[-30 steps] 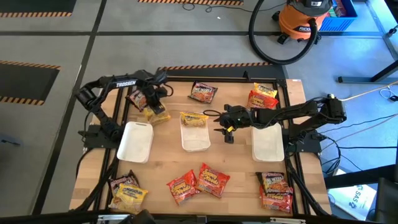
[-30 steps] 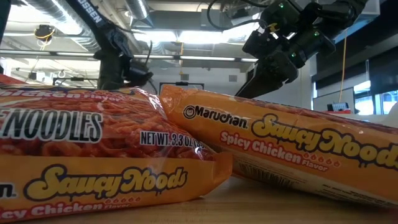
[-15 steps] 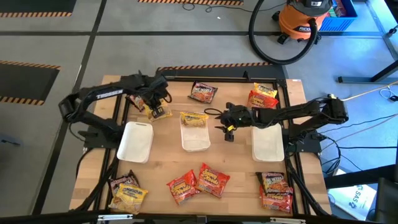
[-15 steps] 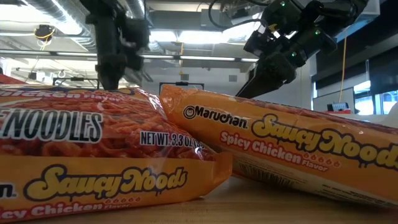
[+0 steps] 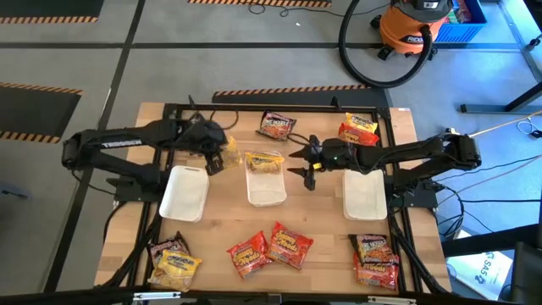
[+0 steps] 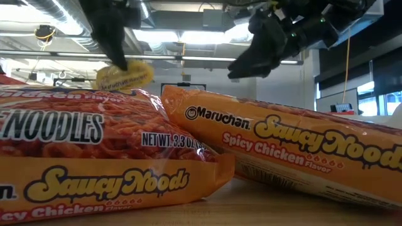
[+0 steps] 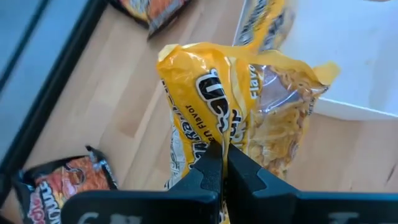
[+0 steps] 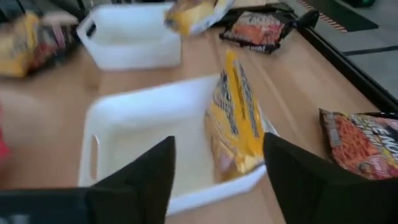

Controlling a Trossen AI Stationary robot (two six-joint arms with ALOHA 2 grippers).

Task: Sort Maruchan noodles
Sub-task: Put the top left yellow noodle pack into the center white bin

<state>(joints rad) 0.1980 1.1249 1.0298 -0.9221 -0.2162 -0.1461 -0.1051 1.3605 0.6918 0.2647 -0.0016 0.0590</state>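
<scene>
Three trays [image 5: 185, 195] stand in a row across the table [image 5: 322, 212]. One packet [image 5: 264, 162] lies in the middle tray [image 5: 266, 188]; other packets [image 5: 269, 246] lie around them.

Two black jointed arms, white lettering on left arm [image 5: 114, 142], dark two-finger hands

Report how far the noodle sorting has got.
Done: one yellow packet sits in the middle tray. In hand: the left gripper is shut on a second yellow packet near that tray; the right gripper hangs open beside it. Left: the red-orange packets and the rest on the table.
</scene>
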